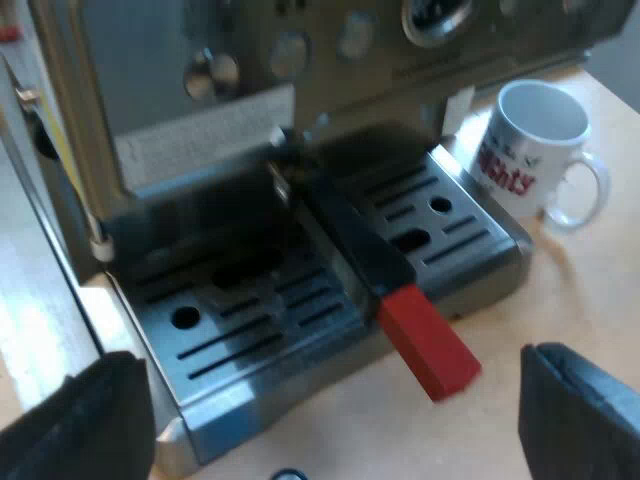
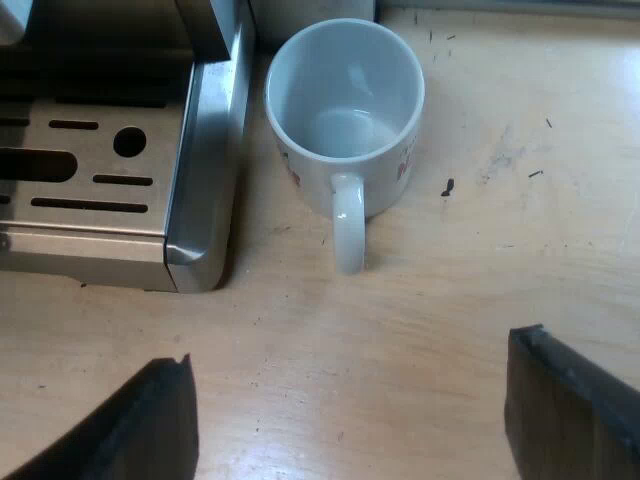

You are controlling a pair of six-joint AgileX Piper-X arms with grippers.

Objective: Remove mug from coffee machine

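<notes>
A white mug (image 1: 535, 145) with red lettering stands upright and empty on the wooden tabletop, just beside the espresso machine's drip tray (image 1: 450, 245), off the tray. From above, the mug (image 2: 345, 105) has its handle pointing toward my right gripper (image 2: 350, 420), which hovers open a short way from it, holding nothing. My left gripper (image 1: 335, 420) is open in front of the drip tray. The metal holder's dark handle (image 1: 355, 240) with its red end (image 1: 428, 340) sticks out from the machine's front over the tray.
The espresso machine (image 1: 300, 60) rises behind the slotted tray, with round knobs and a gauge on its panel. The tray's steel corner (image 2: 200, 250) lies close to the mug. A small dark speck (image 2: 447, 187) lies on the bare wooden tabletop (image 2: 520, 130).
</notes>
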